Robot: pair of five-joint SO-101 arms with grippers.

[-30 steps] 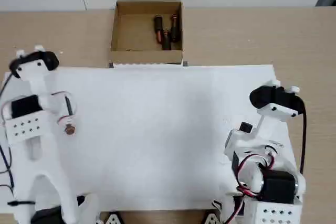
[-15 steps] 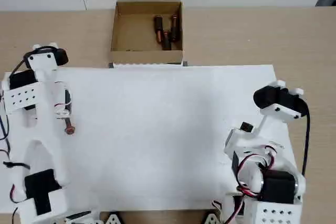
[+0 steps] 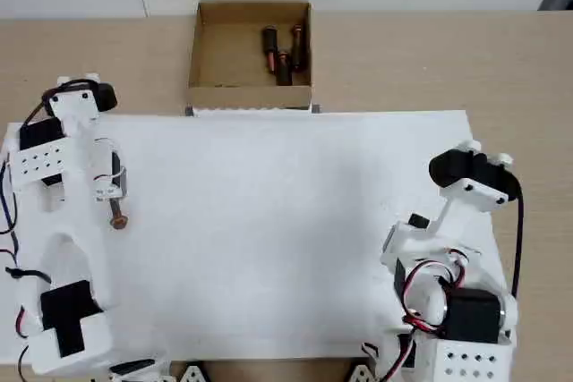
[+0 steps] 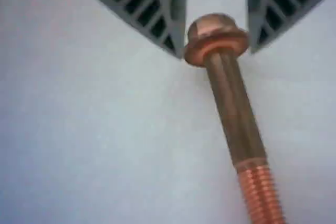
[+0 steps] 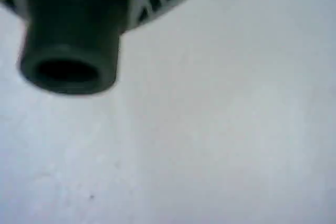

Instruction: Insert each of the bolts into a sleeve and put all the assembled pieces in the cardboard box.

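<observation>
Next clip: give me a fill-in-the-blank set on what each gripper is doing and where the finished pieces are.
1. The left gripper is open at the bolt's ____ end.
2. The right gripper holds a black ____ with its open end showing.
3. The assembled pieces lie in the ____ box.
Missing words: head; sleeve; cardboard.

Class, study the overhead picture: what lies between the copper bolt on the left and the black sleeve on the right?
Nothing but the bare white sheet lies between the bolt and the sleeve, as the high view shows.
</observation>
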